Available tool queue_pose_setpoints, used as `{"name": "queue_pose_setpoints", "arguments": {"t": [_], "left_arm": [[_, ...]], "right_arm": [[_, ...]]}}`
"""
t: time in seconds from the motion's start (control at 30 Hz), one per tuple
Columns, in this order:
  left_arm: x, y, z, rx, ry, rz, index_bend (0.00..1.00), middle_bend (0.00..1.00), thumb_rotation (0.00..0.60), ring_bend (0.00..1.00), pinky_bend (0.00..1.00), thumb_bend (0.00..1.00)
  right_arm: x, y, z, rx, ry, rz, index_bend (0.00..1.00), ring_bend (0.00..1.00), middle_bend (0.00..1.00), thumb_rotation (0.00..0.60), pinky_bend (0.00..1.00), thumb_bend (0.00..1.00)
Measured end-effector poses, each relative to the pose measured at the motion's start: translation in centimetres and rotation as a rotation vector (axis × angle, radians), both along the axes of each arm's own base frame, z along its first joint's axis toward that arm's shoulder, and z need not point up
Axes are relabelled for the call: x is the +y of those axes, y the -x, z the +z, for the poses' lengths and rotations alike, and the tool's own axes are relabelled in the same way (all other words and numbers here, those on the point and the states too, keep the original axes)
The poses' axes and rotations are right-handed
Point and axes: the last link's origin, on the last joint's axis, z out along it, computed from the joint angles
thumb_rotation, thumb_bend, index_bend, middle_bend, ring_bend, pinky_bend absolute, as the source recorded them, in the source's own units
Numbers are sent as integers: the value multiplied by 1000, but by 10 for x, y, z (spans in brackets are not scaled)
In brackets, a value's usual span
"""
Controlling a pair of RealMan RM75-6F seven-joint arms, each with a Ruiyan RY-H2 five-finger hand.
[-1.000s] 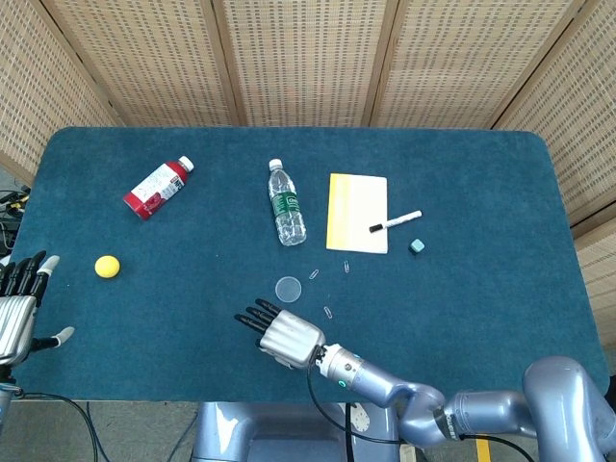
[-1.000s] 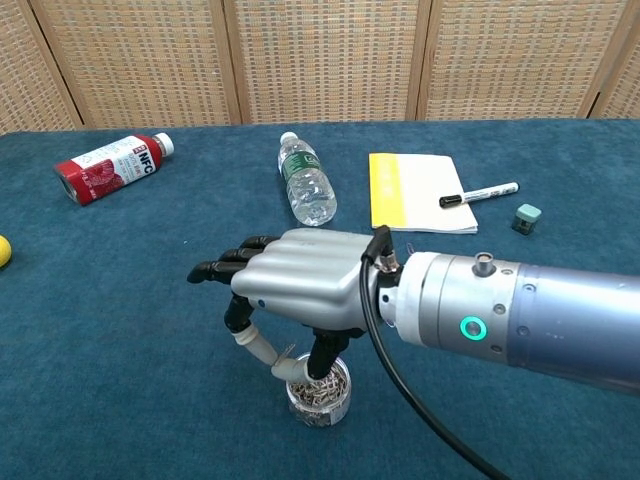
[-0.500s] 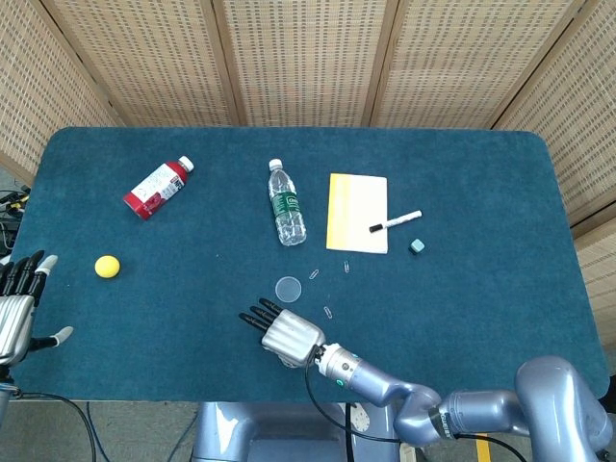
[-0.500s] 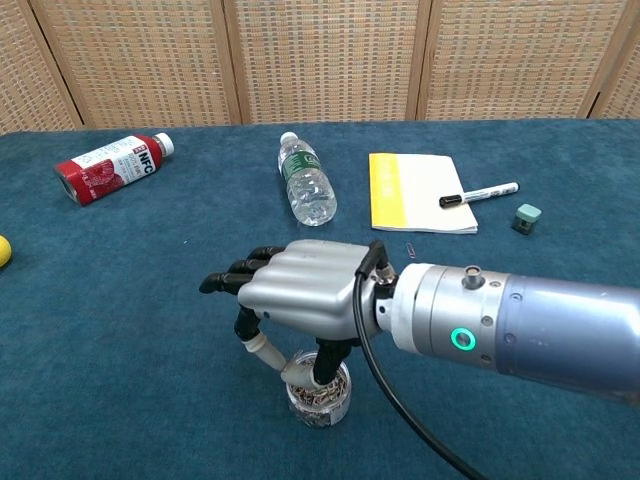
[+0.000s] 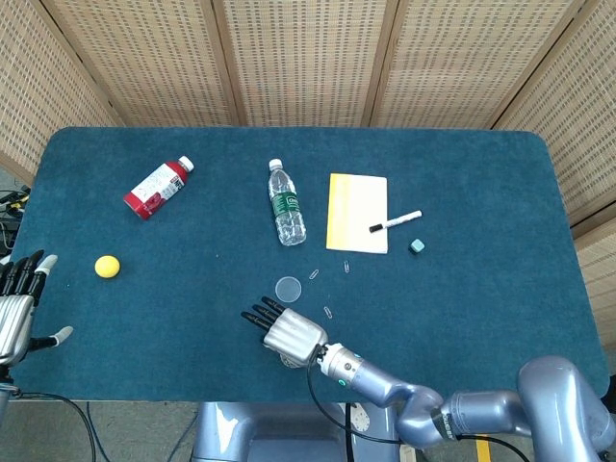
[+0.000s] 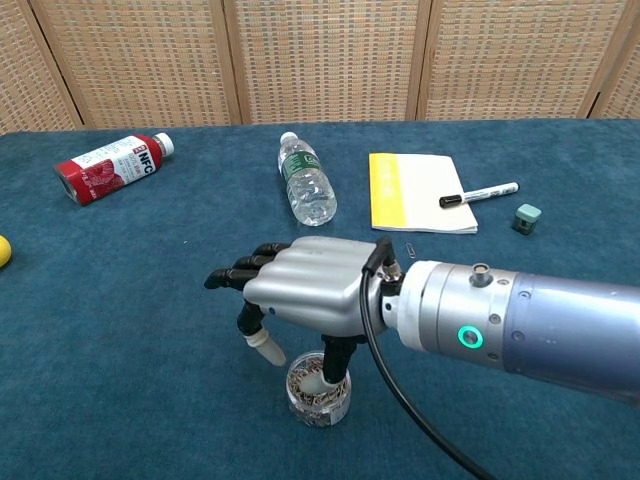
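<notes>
- The bench [image 5: 500, 289], covered in dark teal cloth, fills most of the head view, with woven panels along the top of the frame.
- The right hand [image 6: 300, 290] shows at lower centre of the chest view, palm down, fingers stretched toward the left and spread. The pale-tipped thumb dips into the small clear jar of paper clips [image 6: 317, 400] right under it; the pale-tipped index finger hangs just left of the jar's rim. It holds nothing. In the head view the hand covers nearly all of the jar.
- The left hand [image 5: 19, 298] sits at the far left edge of the head view, off the bench, fingers up and apart, holding nothing.
- A yellow-edged notepad [image 5: 357, 212] lies right of centre, flat.
- A clear water bottle [image 5: 286, 203] lies on its side at centre, cap toward the top of the frame.
- A red drink bottle [image 5: 157, 188] lies on its side at upper left, white cap pointing up-right.
- A marker [image 5: 396, 221] rests across the notepad's lower right corner.
- A yellow ball [image 5: 107, 267] sits at the left, near the left hand.
- A round clear lid [image 5: 288, 289] lies flat just above the right hand.
- A small green eraser [image 5: 417, 246] lies just right of the marker.
- Loose paper clips [image 5: 314, 274] are scattered between lid and notepad.
</notes>
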Motion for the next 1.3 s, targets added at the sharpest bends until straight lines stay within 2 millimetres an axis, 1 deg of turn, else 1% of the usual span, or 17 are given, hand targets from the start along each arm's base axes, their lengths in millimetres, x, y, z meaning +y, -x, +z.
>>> {"name": "queue_pose_setpoints", "arguments": {"t": [0.2,0.33,0.4,0.5,0.57,0.6,0.7,0.77,0.83,0.97,1.03,1.1,1.2,1.23,1.3], "left_arm": [[1,0,1,-3,-3,1,0,0,600,0,0,0],[1,1,2,-5,-5,1,0,0,600,0,0,0],[1,0,2,-6,-5,0,0,0,600,0,0,0],[0,0,2,-8,-3,-3,0,0,600,0,0,0],[0,0,2,-9,-3,-4,0,0,600,0,0,0],[0,0,2,-10,-4,-4,0,0,600,0,0,0],[-1,-1,3,-11,-4,-9,0,0,600,0,0,0],[-2,-2,3,-10,-5,-13,0,0,600,0,0,0],[-3,-3,2,-9,-6,-21,0,0,600,0,0,0],[-7,-5,2,-4,-9,-29,0,0,600,0,0,0],[-8,-6,1,-2,-10,-32,0,0,600,0,0,0],[-10,-7,2,0,-16,-38,0,0,600,0,0,0],[-12,-7,0,-4,-12,-39,0,0,600,0,0,0],[-12,-6,-1,-3,-10,-39,0,0,600,0,0,0],[-13,-6,-2,0,-6,-39,0,0,600,0,0,0]], "right_arm": [[-6,-3,15,-31,27,-8,547,0,0,600,0,204],[-11,-3,31,-51,57,-11,540,0,0,600,0,204],[-15,-1,41,-57,80,-12,499,0,0,600,0,204],[-24,9,63,-62,138,-21,400,0,0,600,0,204],[-32,21,82,-63,191,-37,300,0,0,600,0,189],[-35,28,90,-62,215,-46,266,0,0,600,0,179],[-44,53,116,-57,296,-80,119,0,0,600,0,100],[-49,75,133,-52,353,-115,43,0,0,600,0,53],[-51,100,148,-54,402,-162,4,0,0,600,0,20],[-47,144,172,-79,473,-259,0,0,0,600,0,0],[-41,164,183,-104,491,-316,0,0,0,600,0,0],[-32,179,190,-128,489,-377,0,0,0,600,0,0],[-8,206,203,-160,514,-482,0,0,0,600,0,0],[4,215,208,-171,530,-522,0,0,0,600,0,0],[21,225,214,-188,551,-576,0,0,0,600,0,0]]}}
